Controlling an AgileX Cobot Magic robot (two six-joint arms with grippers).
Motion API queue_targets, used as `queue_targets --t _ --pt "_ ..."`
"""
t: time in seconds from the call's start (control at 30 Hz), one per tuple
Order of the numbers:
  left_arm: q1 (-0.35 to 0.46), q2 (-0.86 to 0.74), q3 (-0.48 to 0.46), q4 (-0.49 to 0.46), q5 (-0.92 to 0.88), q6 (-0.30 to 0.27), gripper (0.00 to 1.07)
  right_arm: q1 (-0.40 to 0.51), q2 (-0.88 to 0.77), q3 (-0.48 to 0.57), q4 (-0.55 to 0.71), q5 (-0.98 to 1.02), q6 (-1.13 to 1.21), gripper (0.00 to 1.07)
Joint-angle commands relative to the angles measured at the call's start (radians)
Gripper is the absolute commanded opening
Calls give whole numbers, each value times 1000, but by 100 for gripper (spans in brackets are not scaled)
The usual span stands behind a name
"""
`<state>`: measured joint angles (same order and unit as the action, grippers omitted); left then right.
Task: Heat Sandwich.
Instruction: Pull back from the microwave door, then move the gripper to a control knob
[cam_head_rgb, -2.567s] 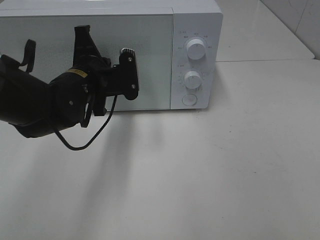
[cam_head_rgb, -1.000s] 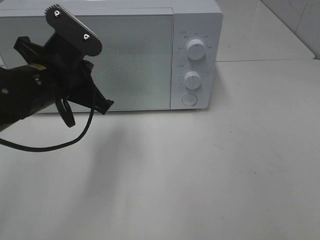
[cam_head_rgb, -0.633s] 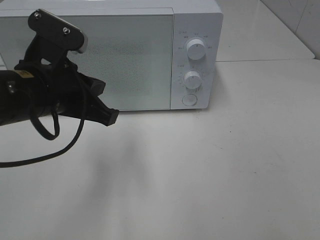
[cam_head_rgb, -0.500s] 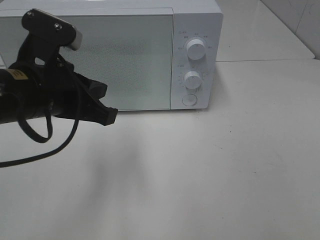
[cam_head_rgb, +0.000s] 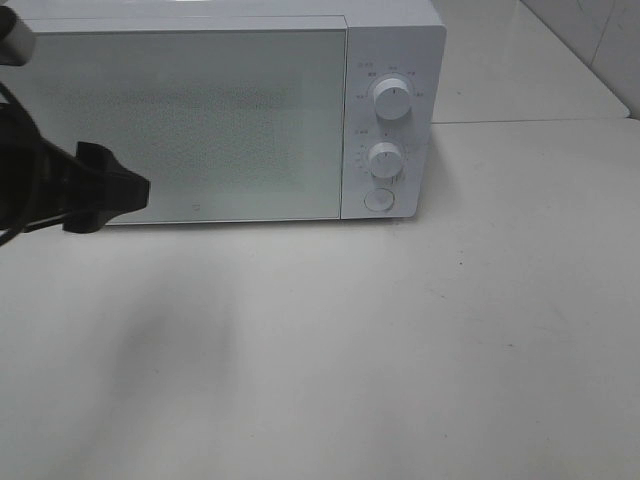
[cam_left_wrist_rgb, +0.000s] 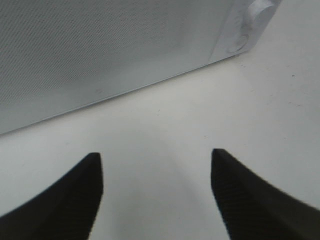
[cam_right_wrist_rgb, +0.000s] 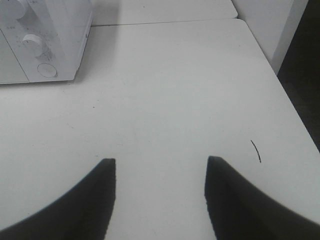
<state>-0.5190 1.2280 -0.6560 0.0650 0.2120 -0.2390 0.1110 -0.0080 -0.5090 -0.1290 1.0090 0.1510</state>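
The microwave (cam_head_rgb: 395, 40) stands on the worktop (cam_head_rgb: 400, 350) with its door (cam_head_rgb: 190, 120) shut, and the sandwich shows in no view; it may sit behind the frosted door, which hides whatever the oven holds, so I cannot tell. If it is inside, loading looks done and the upper knob (cam_head_rgb: 392, 97) and lower knob (cam_head_rgb: 385, 158) are probably what is left. The left gripper (cam_left_wrist_rgb: 156, 157) hangs before the door, jaws wide and empty; the right gripper (cam_right_wrist_rgb: 159, 162), likewise spread and empty, hovers over bare worktop
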Motion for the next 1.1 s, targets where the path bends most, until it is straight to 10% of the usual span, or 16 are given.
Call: queue_targets --t 0.03,0.6,1.1 --pt "50 -68 3 56 152 -48 81 -3 -23 6 -5 -8 -7 54" --pt "328 -417 3 79 689 41 81 -3 -23 6 -5 -8 -7 54" --pt "354 -665 5 16 847 61 81 -3 -23 6 -5 -8 -7 54"
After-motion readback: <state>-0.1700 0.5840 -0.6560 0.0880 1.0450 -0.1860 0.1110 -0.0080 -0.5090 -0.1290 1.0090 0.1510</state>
